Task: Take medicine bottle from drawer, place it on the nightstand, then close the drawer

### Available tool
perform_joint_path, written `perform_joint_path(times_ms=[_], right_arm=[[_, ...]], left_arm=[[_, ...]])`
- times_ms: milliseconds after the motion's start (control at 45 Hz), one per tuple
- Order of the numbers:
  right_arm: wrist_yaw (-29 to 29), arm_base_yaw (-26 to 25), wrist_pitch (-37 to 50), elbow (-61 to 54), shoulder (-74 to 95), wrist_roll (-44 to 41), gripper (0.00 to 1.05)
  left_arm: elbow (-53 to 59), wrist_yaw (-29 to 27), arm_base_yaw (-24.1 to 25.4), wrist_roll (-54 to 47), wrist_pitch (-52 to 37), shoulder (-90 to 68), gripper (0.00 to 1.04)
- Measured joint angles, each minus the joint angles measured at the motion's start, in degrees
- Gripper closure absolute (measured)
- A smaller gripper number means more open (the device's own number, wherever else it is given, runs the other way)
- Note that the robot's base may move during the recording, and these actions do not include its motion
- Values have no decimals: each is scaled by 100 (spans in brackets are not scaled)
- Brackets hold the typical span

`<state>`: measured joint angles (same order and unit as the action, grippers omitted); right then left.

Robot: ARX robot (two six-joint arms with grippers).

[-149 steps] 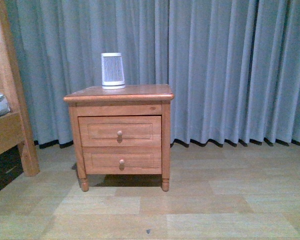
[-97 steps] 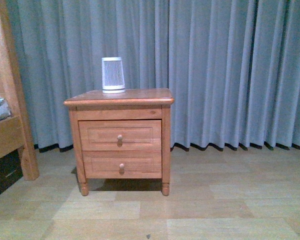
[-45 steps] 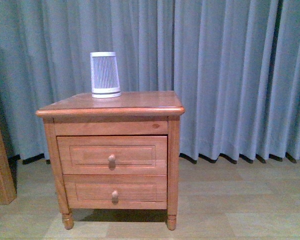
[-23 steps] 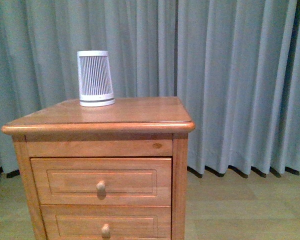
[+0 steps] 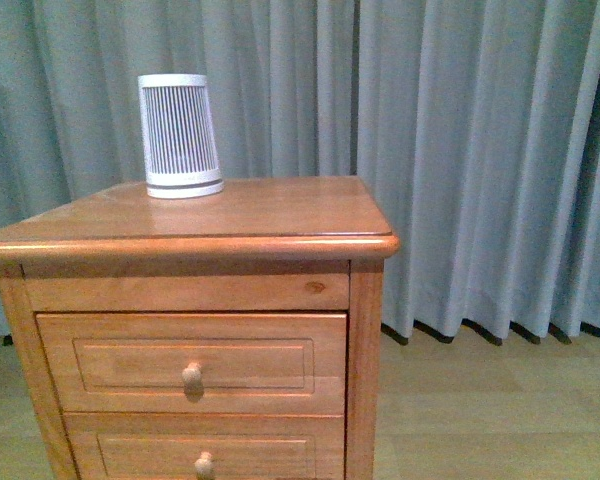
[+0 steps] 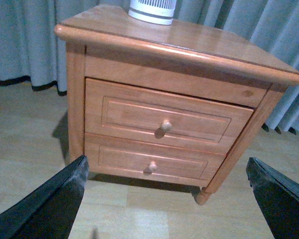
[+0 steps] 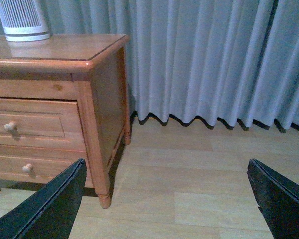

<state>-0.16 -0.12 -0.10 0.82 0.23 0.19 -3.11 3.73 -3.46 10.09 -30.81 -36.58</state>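
Nearest to the robot, the left gripper (image 6: pixel 167 160) hangs with its two dark fingers (image 6: pixel 55 204) spread wide, nothing between them. The right gripper (image 7: pixel 166 162) is equally agape and holds nothing. Both hover above the pale wood-plank floor (image 5: pixel 480 420), short of the furniture.

Before them stands the small reddish-brown wooden nightstand (image 5: pixel 280 215) with a rounded-edge top. Its upper drawer (image 5: pixel 120 362), a recessed-panel front with a small round wooden knob (image 5: pixel 192 375), sits fully pushed in. Just beneath it, the shallower lower drawer (image 5: pixel 130 455) is likewise closed. The left gripper faces the drawer fronts. The right gripper faces the cabinet's right front corner and the floor beside it.

The medicine bottle appears in no view, and with both drawers closed I cannot tell where it lies.

Towards the back left of the top stands a large white tapered cylinder with dark vertical slats (image 5: pixel 180 135), upright. Behind everything hangs a grey-blue pleated curtain (image 5: pixel 480 150), reaching the floor.
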Motion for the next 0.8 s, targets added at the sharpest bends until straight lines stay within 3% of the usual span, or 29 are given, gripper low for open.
perform_joint_path(times_ms=[89, 222, 444, 799], right_arm=[[0, 0, 0, 0, 0, 0, 7], [0, 0, 0, 0, 0, 0, 7], [0, 0, 0, 0, 0, 0, 7], [0, 0, 0, 0, 0, 0, 7]], left_arm=[[-461, -245, -238, -107, -1777, -2098, 7], [-1292, -678, -680, -341, -3174, -4564, 7], [-2503, -1252, -1123, -691, -3746, -6590, 7], [-3901, -1403, -1309, -774, -3821, -8236, 7]])
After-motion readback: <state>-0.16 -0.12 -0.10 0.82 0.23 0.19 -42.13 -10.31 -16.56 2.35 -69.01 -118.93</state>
